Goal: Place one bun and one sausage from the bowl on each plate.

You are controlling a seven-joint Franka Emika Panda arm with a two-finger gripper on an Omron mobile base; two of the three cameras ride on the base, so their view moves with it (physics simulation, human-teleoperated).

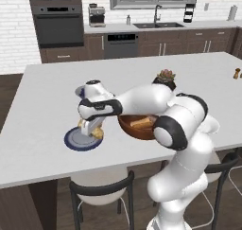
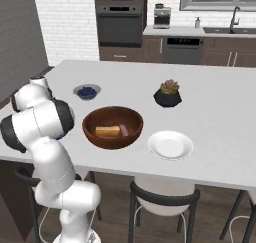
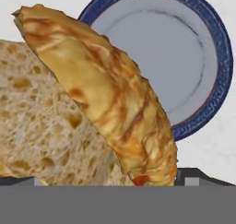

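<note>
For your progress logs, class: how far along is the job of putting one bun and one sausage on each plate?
Nothing looks finished. The white plate is bare. In hand: a bun sits between the fingers of the hand, right over the blue plate; released or not, I cannot tell. Another bun waits in the wooden bowl. No sausage is plated.

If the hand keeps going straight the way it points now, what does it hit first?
Most likely the bun right in front of the hand, with the blue plate just behind it; depth is hard to judge.

Bright, even rendered light — soft shadows, slight blur.
</note>
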